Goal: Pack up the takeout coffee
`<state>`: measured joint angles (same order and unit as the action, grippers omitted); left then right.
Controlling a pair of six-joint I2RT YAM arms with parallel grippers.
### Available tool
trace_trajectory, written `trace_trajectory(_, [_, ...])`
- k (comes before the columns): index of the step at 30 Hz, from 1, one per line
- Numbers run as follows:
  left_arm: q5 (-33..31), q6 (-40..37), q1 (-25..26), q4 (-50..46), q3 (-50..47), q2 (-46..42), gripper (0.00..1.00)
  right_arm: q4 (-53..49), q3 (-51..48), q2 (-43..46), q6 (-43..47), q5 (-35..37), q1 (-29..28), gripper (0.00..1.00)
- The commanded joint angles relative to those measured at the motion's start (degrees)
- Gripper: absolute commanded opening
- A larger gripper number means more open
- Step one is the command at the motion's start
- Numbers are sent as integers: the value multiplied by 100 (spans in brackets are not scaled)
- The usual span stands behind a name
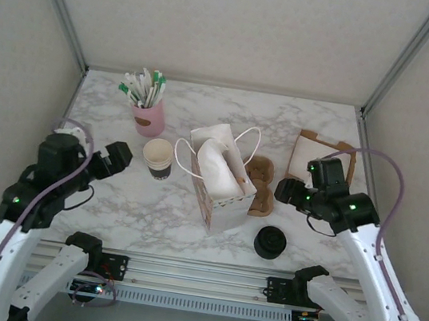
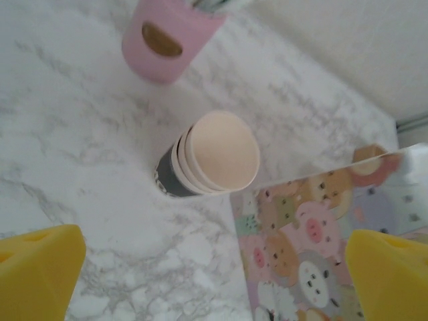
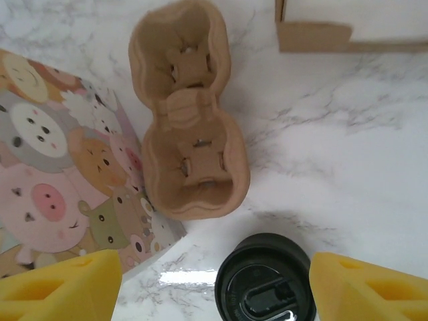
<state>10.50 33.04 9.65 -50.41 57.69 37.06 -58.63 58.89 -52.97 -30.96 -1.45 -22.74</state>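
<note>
Early lidding step, it seems: lidless nested paper cups [image 1: 157,158] stand mid-counter just left of the cartoon paper bag [image 1: 219,181], left gripper [image 1: 121,155] wide apart facing them, right gripper [image 1: 285,192] parted, aimed at black lids [image 1: 270,242] near the front edge; next needs a lid grasp.

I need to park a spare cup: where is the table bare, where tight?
Bare: the far strip behind the paper bag, between pink cup and cardboard tray; also the near-left marble in front of the lidless cup. Crowded: right of the bag, where carrier, black lid and right gripper cluster.
</note>
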Motion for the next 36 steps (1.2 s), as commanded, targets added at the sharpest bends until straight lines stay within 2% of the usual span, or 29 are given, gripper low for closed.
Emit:
trace_trajectory(1, [550, 247, -42, 806, -377, 77, 98, 710, -388, -118, -190, -556, 34, 74])
trace_trajectory(4, [852, 390, -25, 1301, -679, 252, 96, 1058, -657, -270, -264, -890, 28, 74])
trace_trajectory(8, [908, 486, 32, 1695, -900, 389, 95, 1362, -838, -422, -366, -1225, -131, 74])
trace_trajectory(23, [779, 524, 487, 2281, -1137, 903, 94, 1570, -878, -850, -788, -947, -1365, 73])
trace_trajectory(33, [518, 581, 897, 2592, -1111, 1251, 95, 1925, -1079, -858, -977, -1161, -1770, 75])
trace_trajectory(36, [299, 572, 999, 2688, -1111, 1208, 95, 1691, -1037, -790, -912, -779, -1769, 76])
